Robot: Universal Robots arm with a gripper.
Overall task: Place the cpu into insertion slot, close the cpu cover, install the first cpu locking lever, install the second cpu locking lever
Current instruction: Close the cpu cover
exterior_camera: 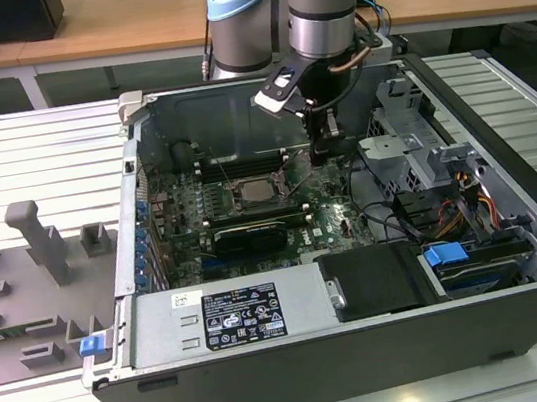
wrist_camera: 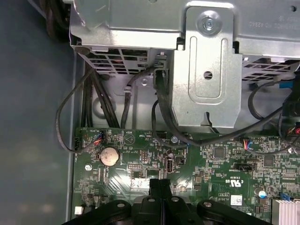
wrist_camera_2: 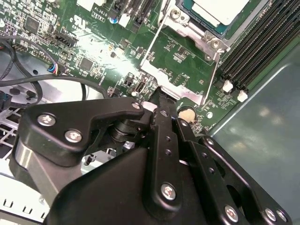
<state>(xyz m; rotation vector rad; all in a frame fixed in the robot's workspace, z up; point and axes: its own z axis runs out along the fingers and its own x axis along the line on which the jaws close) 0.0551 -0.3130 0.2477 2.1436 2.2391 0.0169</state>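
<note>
Fingers [wrist_camera_2: 165,140] of the gripper [wrist_camera_2: 161,98] are squeezed shut, with nothing between them that we can see. Their tips sit low over the motherboard [wrist_camera_2: 183,56], by the free edge of the open cpu cover. We see the cpu [wrist_camera_2: 220,9] lying in the insertion slot [exterior_camera: 233,192], mid-board, with the cpu cover [wrist_camera_2: 192,33] open beside it. We think the tips could slip off the cover's edge and scratch the board or bump the coin battery [wrist_camera_2: 186,113]. Loose black cables [wrist_camera: 158,101] by the board's edge could also snag. The computer case [exterior_camera: 277,392] lies open on a ribbed metal table [exterior_camera: 29,156], with wooden desks [exterior_camera: 120,21] behind.
</note>
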